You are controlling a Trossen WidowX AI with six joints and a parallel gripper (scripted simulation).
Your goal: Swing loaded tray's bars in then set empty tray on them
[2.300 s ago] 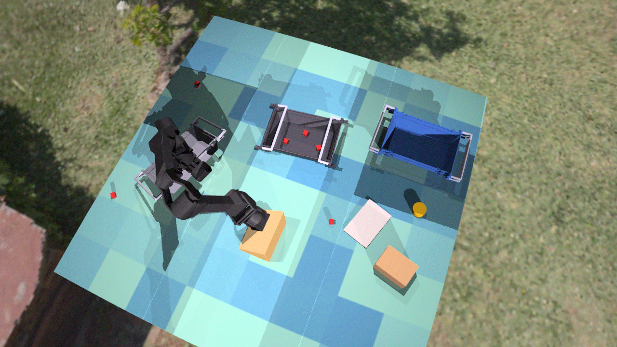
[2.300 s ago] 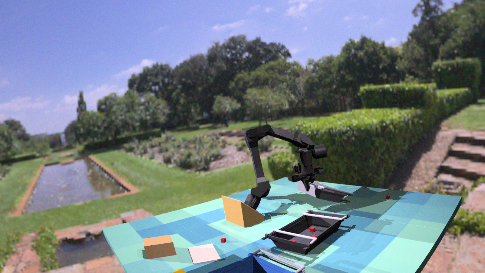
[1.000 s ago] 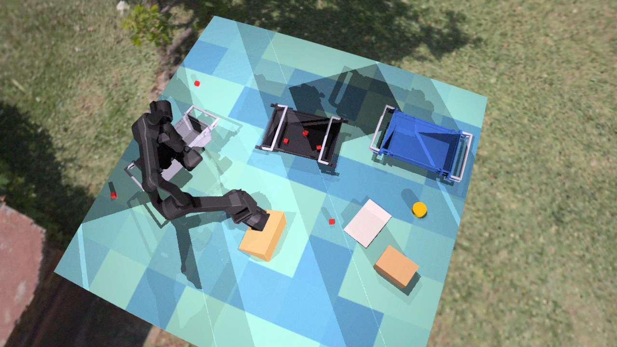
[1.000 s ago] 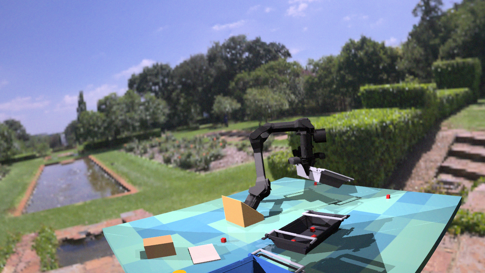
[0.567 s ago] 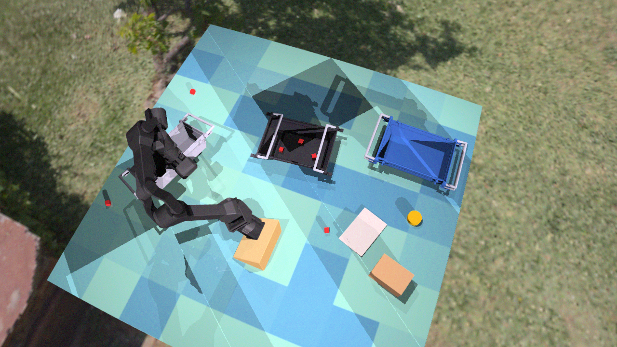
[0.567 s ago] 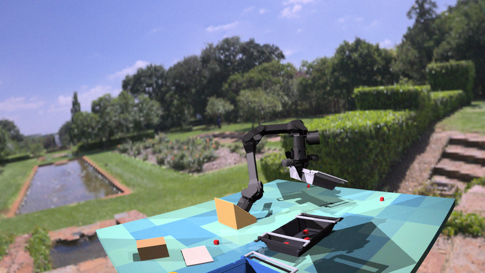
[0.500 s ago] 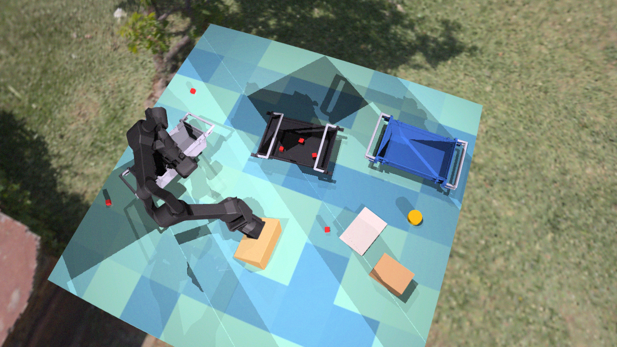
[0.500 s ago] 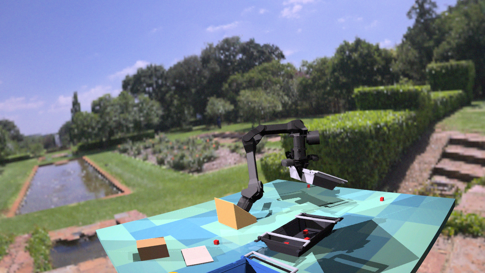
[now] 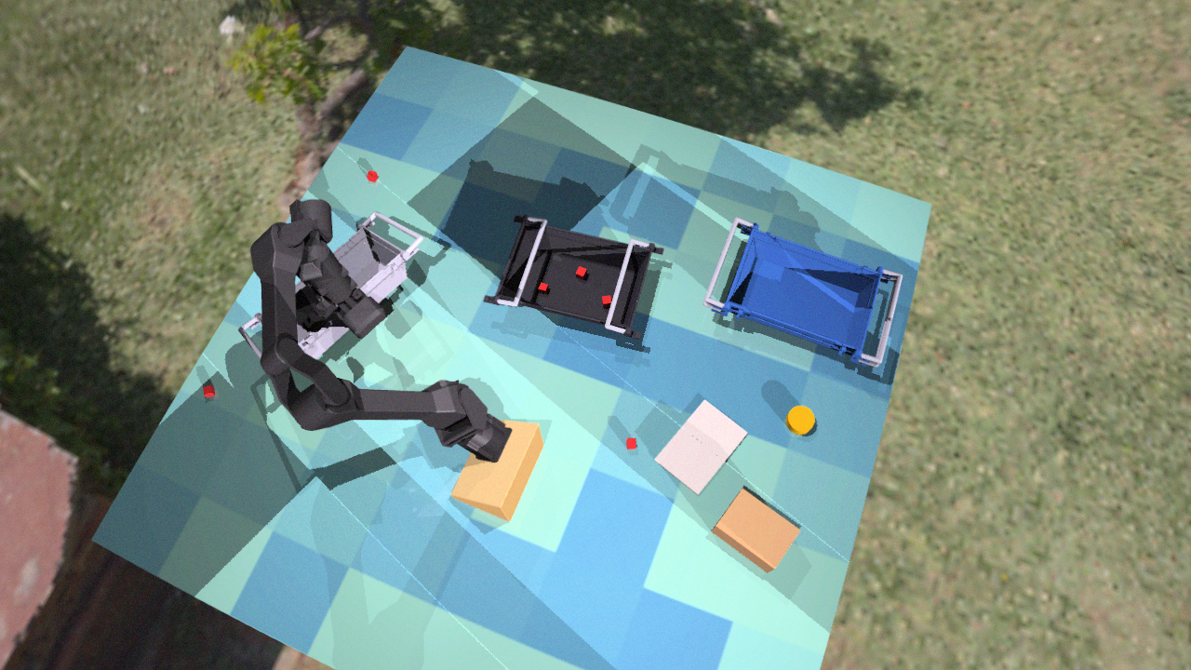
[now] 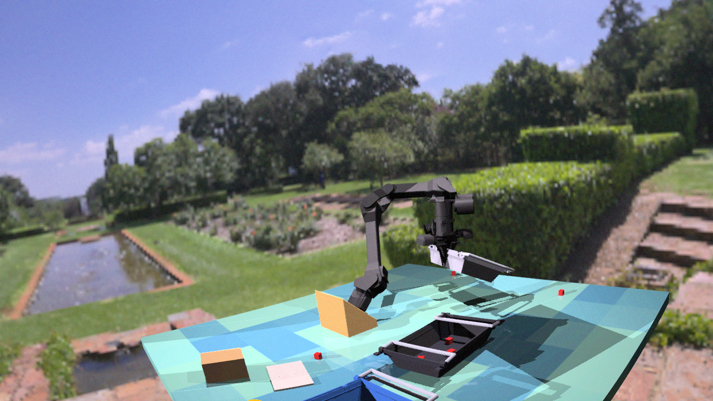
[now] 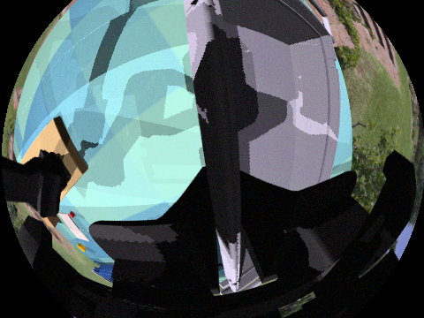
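The bench [image 9: 582, 533] [image 10: 279, 343] is patterned in blue and green squares and crossed by shadows; behind it, a hedge [image 10: 538, 219], trees [image 10: 359, 94] and a pond [image 10: 99, 269] are sunlit, and perhaps brick steps [image 10: 678, 234] are seen

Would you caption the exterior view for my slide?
Arm lifts the grey tray beyond the barred black tray.

The robot arm [image 9: 387, 405] [image 10: 372, 239] is dark grey, almost black, built from chunky angular segments with bulky rounded joints. A stubby cylinder [image 9: 313, 218] [image 10: 464, 204] juts out near the wrist. The gripper [image 10: 445, 259] [image 11: 214, 171] is black too, its fingers broad at the base and narrowing to slim tips.
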